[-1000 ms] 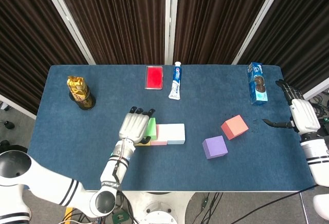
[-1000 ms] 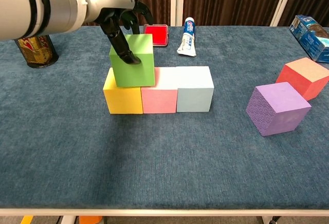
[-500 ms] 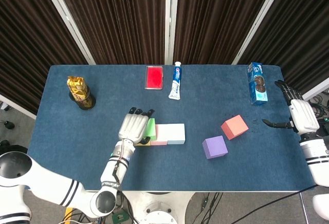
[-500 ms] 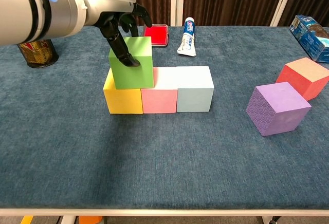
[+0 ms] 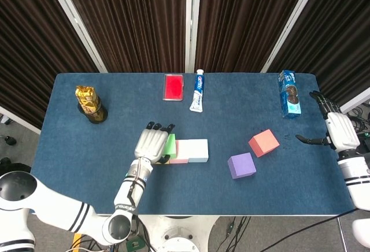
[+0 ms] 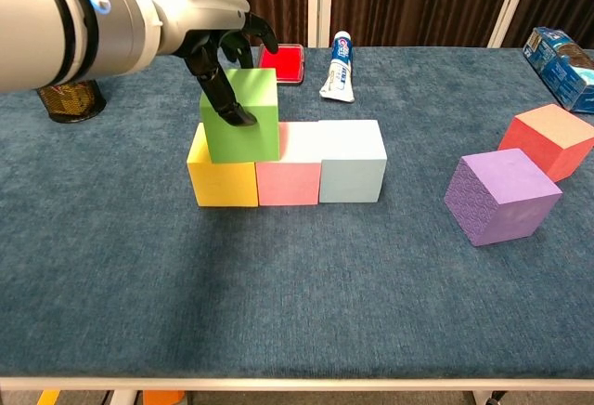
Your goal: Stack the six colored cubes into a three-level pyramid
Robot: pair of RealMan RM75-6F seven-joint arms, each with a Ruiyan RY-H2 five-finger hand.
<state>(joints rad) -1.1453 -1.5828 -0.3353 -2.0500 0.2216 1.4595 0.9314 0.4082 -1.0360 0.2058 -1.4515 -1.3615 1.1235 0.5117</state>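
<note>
A yellow cube, a pink cube and a pale blue cube stand in a touching row. A green cube sits on the row over the seam between yellow and pink. My left hand grips the green cube from above, thumb on its front face; in the head view the left hand covers most of the green cube. A purple cube and a red cube lie apart at the right. My right hand hovers open at the table's right edge.
A gold can stands at the back left. A red flat box and a toothpaste tube lie at the back middle. A blue cookie box lies at the back right.
The left hand has kept the green cube in place over the yellow and pink cubes. The right hand has stayed put.
</note>
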